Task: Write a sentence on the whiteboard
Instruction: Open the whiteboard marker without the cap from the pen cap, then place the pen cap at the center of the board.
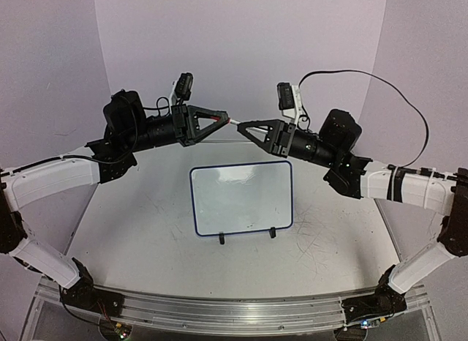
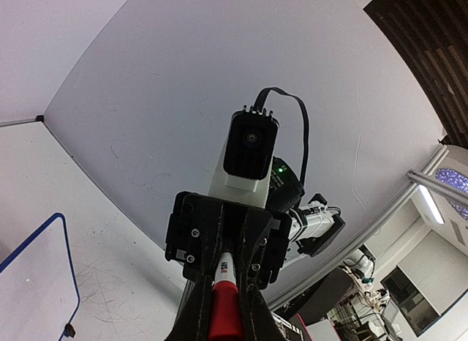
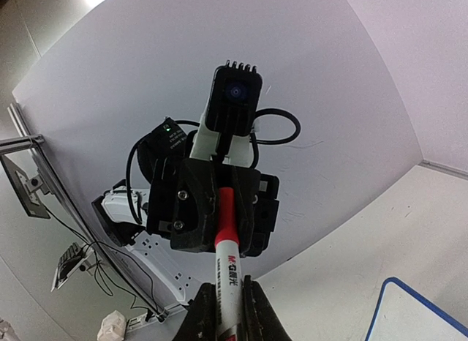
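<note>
From above, the left gripper (image 1: 225,118) and right gripper (image 1: 243,125) meet tip to tip in the air, and only a sliver of white marker (image 1: 233,121) shows between them. The 2 wrist views show what that view does not. The left wrist camera sees the red cap (image 2: 225,317) pinched between the left fingers, with the rest of the marker running into the right gripper facing it. The right wrist camera sees the white printed barrel (image 3: 228,266) clamped between the right fingers, its red end going into the left gripper. Both grippers are therefore closed on the 1 marker. Its long axis runs left to right, dipping slightly toward the right, with the cap end toward the left arm and the barrel toward the right arm. The board (image 1: 241,202) sits on the table (image 1: 146,231) below the marker and nearer the arm bases, well apart from both grippers. Its long side runs left to right, and its 2 black feet (image 1: 222,240) are at its near edge. The right wrist view catches just 1 blue-rimmed corner of it, the left wrist view 2.
</note>
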`<act>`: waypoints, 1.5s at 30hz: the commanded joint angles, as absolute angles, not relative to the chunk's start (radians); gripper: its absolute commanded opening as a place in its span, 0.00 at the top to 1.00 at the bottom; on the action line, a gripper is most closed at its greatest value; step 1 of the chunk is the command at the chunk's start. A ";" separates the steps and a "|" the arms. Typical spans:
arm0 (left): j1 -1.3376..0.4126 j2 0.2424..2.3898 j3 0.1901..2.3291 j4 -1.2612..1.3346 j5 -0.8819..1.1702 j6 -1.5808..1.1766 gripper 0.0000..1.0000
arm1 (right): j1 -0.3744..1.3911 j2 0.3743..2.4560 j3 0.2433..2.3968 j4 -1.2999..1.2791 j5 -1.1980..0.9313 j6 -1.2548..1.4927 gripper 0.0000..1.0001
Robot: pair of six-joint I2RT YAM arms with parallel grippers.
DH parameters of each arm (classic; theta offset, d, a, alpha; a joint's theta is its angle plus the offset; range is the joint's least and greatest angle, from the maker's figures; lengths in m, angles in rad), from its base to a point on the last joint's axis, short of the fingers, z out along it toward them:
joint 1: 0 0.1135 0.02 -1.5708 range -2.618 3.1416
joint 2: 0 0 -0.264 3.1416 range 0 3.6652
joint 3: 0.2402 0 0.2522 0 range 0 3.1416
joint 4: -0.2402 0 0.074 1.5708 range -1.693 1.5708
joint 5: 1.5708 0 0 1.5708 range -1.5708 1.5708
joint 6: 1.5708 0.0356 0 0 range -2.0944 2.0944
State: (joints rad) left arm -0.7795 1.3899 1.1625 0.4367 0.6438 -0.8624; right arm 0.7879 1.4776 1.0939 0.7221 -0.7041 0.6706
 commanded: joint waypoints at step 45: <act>-0.357 1.094 0.980 -0.157 0.241 -0.721 1.00 | 0.458 0.837 0.761 0.259 -0.162 0.410 1.00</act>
